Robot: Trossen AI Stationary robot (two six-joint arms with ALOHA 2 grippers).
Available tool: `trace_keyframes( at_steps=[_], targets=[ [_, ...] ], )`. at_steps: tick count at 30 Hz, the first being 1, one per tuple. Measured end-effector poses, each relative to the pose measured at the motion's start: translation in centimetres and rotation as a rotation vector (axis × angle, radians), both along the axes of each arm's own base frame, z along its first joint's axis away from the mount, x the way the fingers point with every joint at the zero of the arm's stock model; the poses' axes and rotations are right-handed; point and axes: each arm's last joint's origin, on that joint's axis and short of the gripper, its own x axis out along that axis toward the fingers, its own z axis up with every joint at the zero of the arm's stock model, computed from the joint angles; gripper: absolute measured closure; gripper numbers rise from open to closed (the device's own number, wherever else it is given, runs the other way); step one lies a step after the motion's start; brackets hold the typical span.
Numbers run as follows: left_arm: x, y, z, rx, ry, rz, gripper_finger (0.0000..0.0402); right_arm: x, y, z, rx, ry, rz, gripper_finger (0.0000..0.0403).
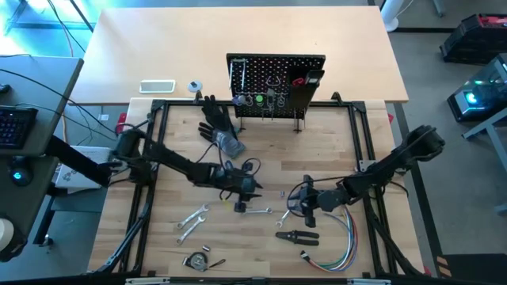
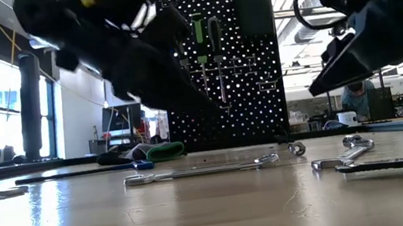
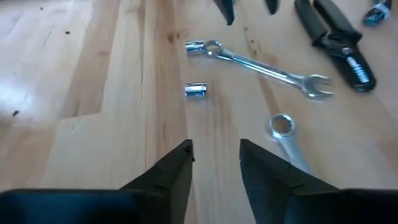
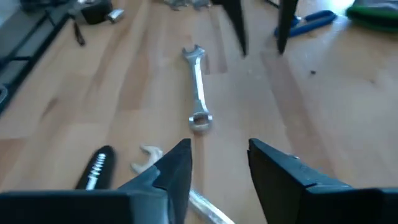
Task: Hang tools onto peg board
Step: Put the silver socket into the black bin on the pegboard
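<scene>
The black peg board (image 1: 276,75) stands upright at the table's far edge, with a green-handled tool (image 2: 199,31) hanging on it. A silver wrench (image 1: 257,210) lies flat on the table between my two grippers, and it also shows in the right wrist view (image 4: 198,87). Two more wrenches (image 1: 192,220) lie to the left. Black pliers (image 1: 297,236) lie near the front. My left gripper (image 1: 255,190) is open above the table, as its wrist view (image 3: 216,155) shows. My right gripper (image 1: 303,204) is also open (image 4: 219,155), facing the left one.
A small socket (image 3: 195,89) lies loose by the wrench. A black glove (image 1: 215,119) and a blue-handled tool (image 4: 314,20) lie behind the left arm. A bundle of coloured wires (image 1: 329,257) and a tape measure (image 1: 196,260) lie near the front edge.
</scene>
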Motion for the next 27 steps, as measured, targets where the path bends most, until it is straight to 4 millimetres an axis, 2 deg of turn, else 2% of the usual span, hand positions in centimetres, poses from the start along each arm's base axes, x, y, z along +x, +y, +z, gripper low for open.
trace_keyframes(
  at_steps=[5,8,17,21,27],
  targets=[
    [2.1,0.6,-1.8,-0.011,-0.040,0.016,0.0232,0.0,-0.2,-0.2,-0.023,-0.004,-0.071,0.0207],
    [3.3,1.0,-2.7,-0.017,-0.040,0.019,0.0215,0.0,-0.2,-0.2,-0.014,0.000,-0.081,0.0194],
    [7.0,0.7,-4.1,-0.062,-0.060,-0.026,0.0189,-0.4,-0.4,-0.7,-0.001,0.059,-0.107,0.0191],
    [7.8,0.7,-4.5,-0.059,-0.058,-0.020,0.0186,-0.5,-0.4,-0.8,0.014,0.072,-0.118,0.0191],
    [8.2,1.8,-4.6,-0.077,-0.059,0.031,0.0185,-0.5,-0.4,-0.9,0.017,0.077,-0.121,0.0190]
  ],
)
